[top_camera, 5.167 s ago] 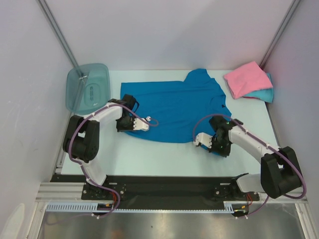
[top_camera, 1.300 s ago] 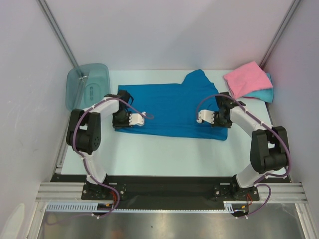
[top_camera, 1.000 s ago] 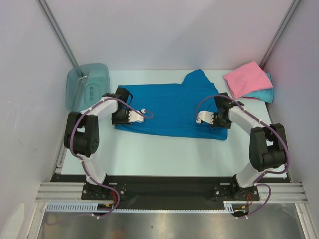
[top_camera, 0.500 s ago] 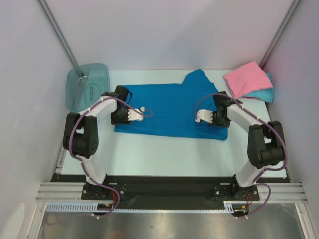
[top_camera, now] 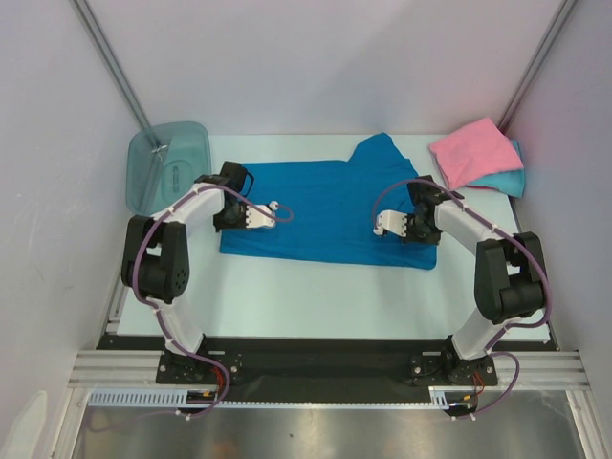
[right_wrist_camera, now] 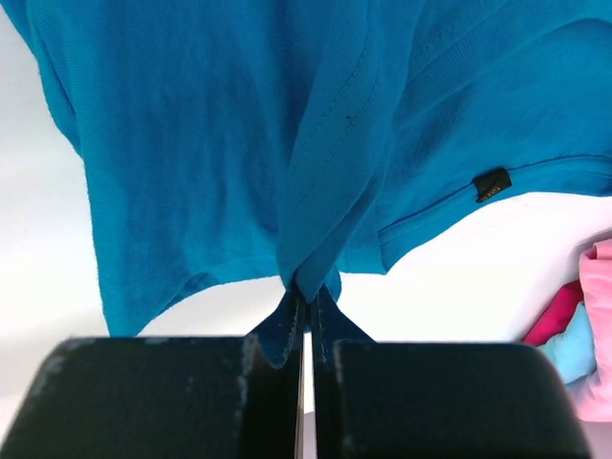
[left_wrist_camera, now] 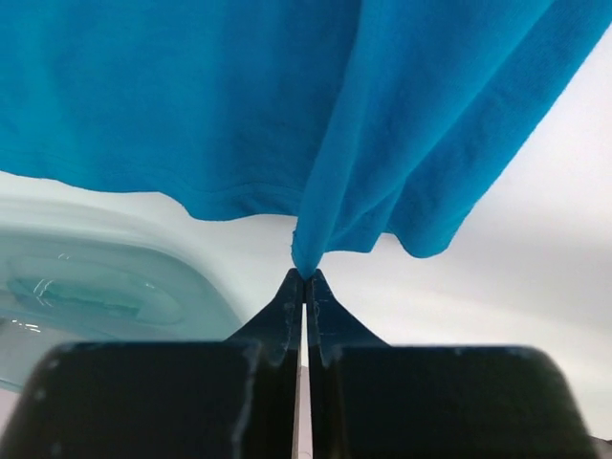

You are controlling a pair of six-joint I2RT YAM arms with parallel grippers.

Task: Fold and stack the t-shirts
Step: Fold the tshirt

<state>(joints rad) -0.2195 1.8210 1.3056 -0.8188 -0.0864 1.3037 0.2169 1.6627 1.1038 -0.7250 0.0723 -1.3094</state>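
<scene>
One deep blue shirt (top_camera: 325, 206) lies mid-worktop (top_camera: 316, 296), long axis left-to-right, with left tool (left_wrist_camera: 304, 277) and right tool (right_wrist_camera: 306, 292) each clamped on its cloth; one pink shirt (top_camera: 473, 153) rests folded atop one turquoise shirt (top_camera: 507, 182) and one crimson shirt, far right.

- 4 t-shirts: 1 deep blue t-shirt (top_camera: 325, 206), 1 pink t-shirt (top_camera: 473, 151), 1 turquoise t-shirt (top_camera: 507, 182), 1 crimson t-shirt
- 3 of them in 1 pile, 1 lying apart
- 1 translucent teal plastic bin (top_camera: 170, 167)
- 2 arms: 1 left arm (top_camera: 158, 258), 1 right arm (top_camera: 502, 277)
- 2 grippers: 1 left gripper (left_wrist_camera: 304, 277), 1 right gripper (right_wrist_camera: 306, 296)
- 1 black label tag (right_wrist_camera: 492, 185) on the deep blue cloth
- 1 pale table (top_camera: 316, 296)
</scene>
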